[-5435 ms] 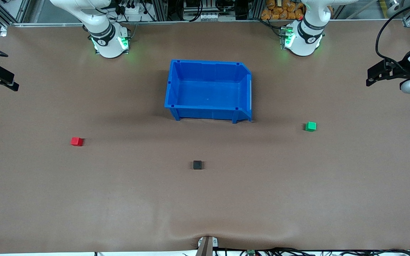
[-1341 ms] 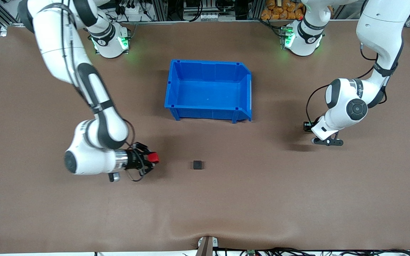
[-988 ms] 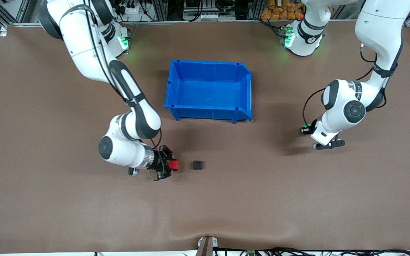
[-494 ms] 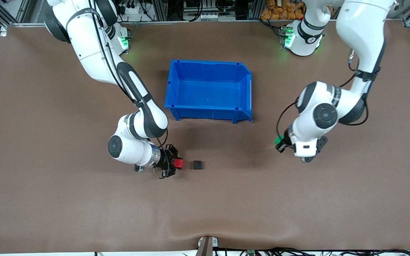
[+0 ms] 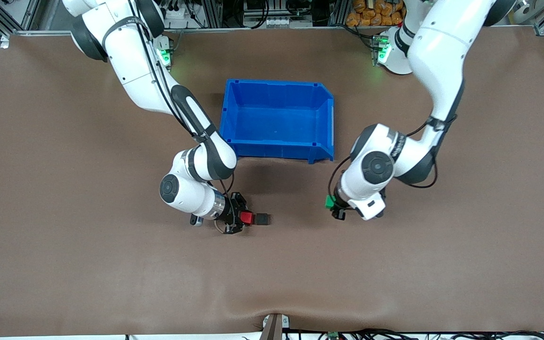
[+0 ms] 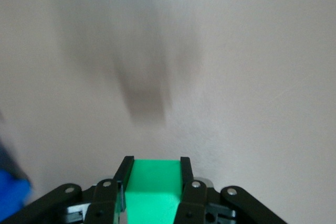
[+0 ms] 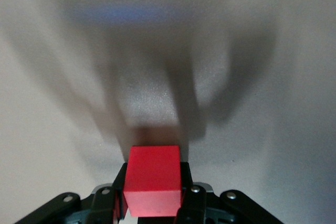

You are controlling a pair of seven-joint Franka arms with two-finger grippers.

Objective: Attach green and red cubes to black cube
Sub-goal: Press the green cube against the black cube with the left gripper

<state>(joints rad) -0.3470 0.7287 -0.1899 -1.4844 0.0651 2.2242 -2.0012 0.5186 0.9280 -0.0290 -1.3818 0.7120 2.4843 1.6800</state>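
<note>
Red cube [image 5: 246, 218] clamped in right hand [image 5: 240, 219], green cube [image 5: 329, 202] in left hand [image 5: 334, 208]

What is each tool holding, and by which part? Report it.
Right tool: the red cube, clamped on two opposite side faces. Left tool: the green cube, gripped the same way.

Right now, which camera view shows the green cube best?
The left wrist view: the green cube fills the space between the left gripper fingers. The front view shows only a small green corner beside the arm. The right wrist view shows none of it.
</note>
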